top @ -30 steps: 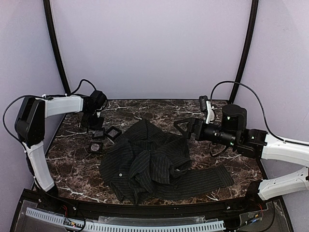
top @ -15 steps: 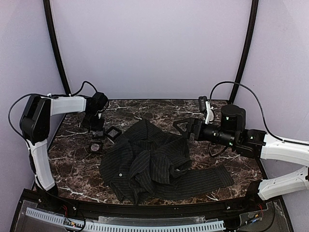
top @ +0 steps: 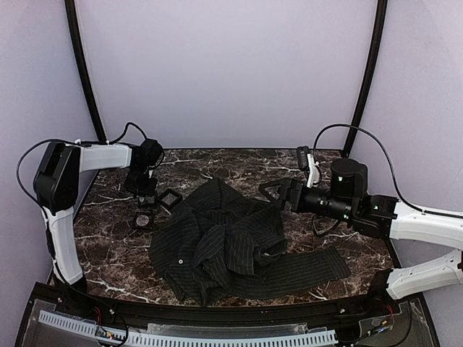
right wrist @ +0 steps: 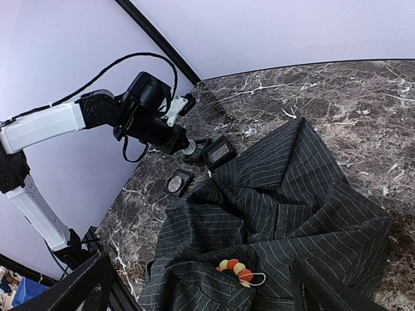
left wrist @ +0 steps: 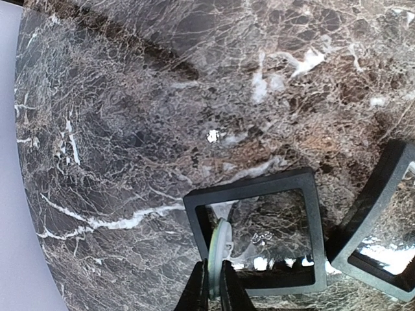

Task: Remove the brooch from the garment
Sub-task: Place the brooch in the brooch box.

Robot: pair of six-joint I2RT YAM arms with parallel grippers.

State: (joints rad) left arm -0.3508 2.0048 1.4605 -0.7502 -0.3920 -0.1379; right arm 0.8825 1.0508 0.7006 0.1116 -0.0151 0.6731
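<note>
The garment [top: 224, 246] lies heaped in the middle of the table [top: 239, 163], one sleeve trailing toward the right edge. The brooch [right wrist: 237, 270] sits on its folds, on the right-edge side. Three small boxes [top: 171, 199] cluster just behind the garment's left side, toward the back-left corner. A thin disc [left wrist: 219, 241] stands on edge over one box's rim.

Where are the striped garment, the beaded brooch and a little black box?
garment [top: 217, 238], top view, middle of the cloth
brooch [right wrist: 238, 268], right wrist view, its beads
black box [left wrist: 249, 188], left wrist view, upper rim
</note>
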